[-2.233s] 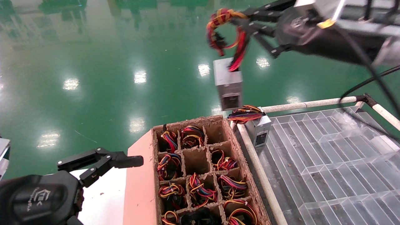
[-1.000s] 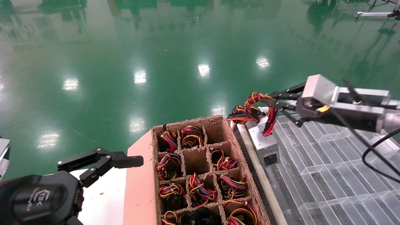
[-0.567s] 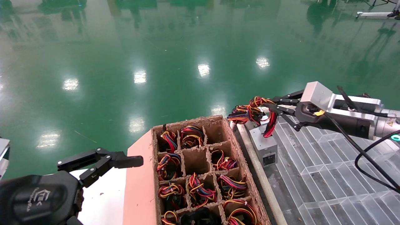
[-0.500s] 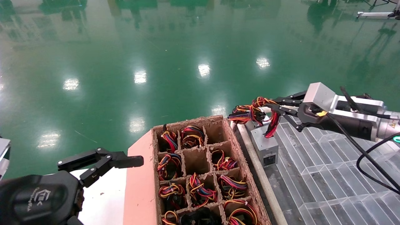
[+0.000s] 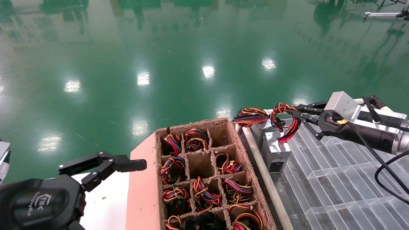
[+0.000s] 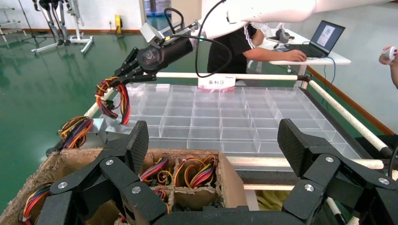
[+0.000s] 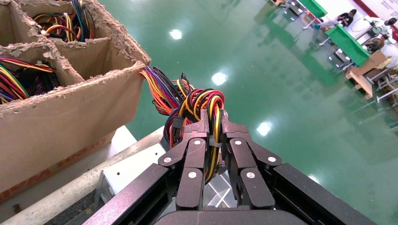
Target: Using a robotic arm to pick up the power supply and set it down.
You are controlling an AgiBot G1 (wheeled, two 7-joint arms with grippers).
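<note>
The power supply (image 5: 275, 149), a small silver box with a black socket panel, leans on the clear grid tray (image 5: 335, 179) beside the tray's left rail. Its looped red, orange and yellow wire bundle (image 5: 286, 123) rises to my right gripper (image 5: 292, 112), which is shut on the loop. The right wrist view shows that gripper (image 7: 213, 117) pinching the wires (image 7: 202, 101) above the silver box (image 7: 136, 171). My left gripper (image 5: 105, 166) hangs open at the lower left, parked and holding nothing. In the left wrist view it (image 6: 213, 150) is wide open.
A second silver box with a flatter wire bundle (image 5: 250, 115) stands just behind the held one. Left of the white rail (image 5: 265, 179) is a cardboard divider crate (image 5: 238, 140) with wire-topped units in several cells. People work at a desk (image 6: 305, 58) beyond the tray.
The right arm came down from high above with the power supply hanging, brought it onto the tray, then shifted right. The box now leans. The left arm has not moved.
</note>
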